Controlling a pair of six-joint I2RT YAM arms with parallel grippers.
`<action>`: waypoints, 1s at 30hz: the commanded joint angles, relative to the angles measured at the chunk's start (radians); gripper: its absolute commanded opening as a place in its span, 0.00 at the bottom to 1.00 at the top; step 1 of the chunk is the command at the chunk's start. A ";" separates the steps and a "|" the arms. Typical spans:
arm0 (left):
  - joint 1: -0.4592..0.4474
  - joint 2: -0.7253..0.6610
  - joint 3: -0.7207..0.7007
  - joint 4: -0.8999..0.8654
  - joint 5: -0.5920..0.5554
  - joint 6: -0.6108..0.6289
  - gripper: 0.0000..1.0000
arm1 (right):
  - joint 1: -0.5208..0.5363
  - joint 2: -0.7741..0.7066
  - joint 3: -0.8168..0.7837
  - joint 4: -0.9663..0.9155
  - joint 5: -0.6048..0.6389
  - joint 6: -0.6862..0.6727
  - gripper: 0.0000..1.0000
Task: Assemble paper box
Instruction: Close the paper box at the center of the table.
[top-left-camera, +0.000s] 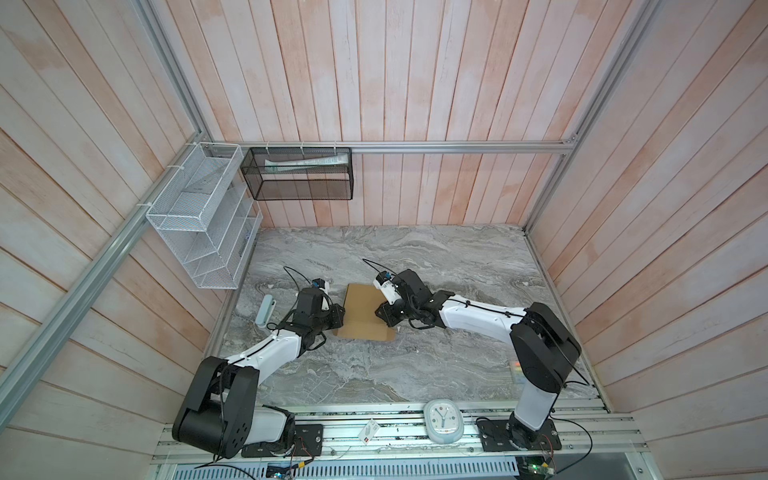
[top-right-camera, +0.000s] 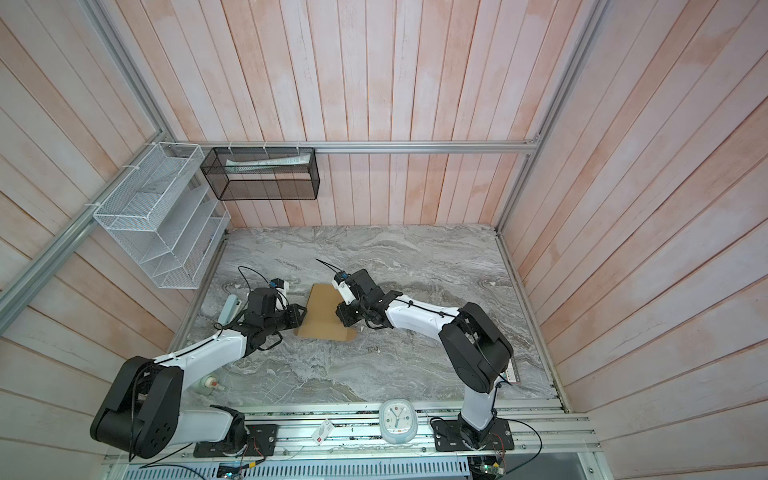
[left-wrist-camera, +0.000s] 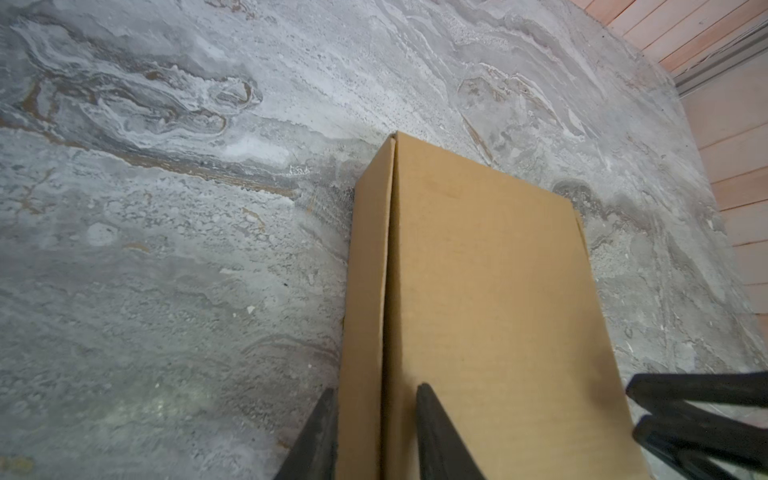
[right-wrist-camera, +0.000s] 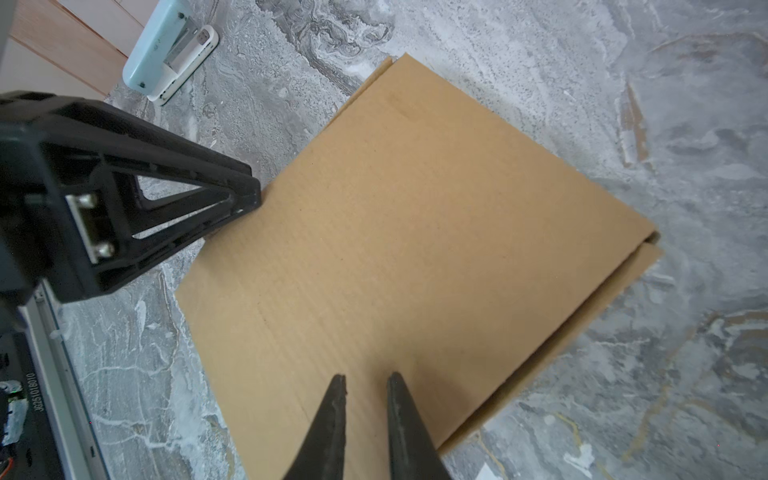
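Paper box (top-left-camera: 362, 308): one; clock (top-left-camera: 442, 420): one.

One white code, seemingly J6251018010, is seen printed on a black part (right-wrist-camera: 29, 392) in the right wrist view. The clock's (top-left-camera: 443, 419) numerals cannot be made out.

Plain brown corrugated cardboard box (left-wrist-camera: 490, 291): folded, flat on grey marbled tabletop (left-wrist-camera: 166, 249). Left gripper (left-wrist-camera: 376, 388): black fingers apart, straddled the box's long side edge. Right gripper (left-wrist-camera: 631, 409): black fingertips beside the box's opposite edge.
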 joint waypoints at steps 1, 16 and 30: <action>0.005 0.000 -0.032 0.032 0.014 -0.012 0.33 | -0.001 0.019 -0.013 0.012 -0.012 0.010 0.20; 0.003 -0.016 -0.075 0.051 -0.007 -0.050 0.29 | -0.022 0.045 -0.005 -0.003 -0.001 0.001 0.20; 0.009 -0.149 0.063 -0.115 -0.051 -0.019 0.29 | -0.034 -0.045 0.000 0.000 0.066 0.030 0.23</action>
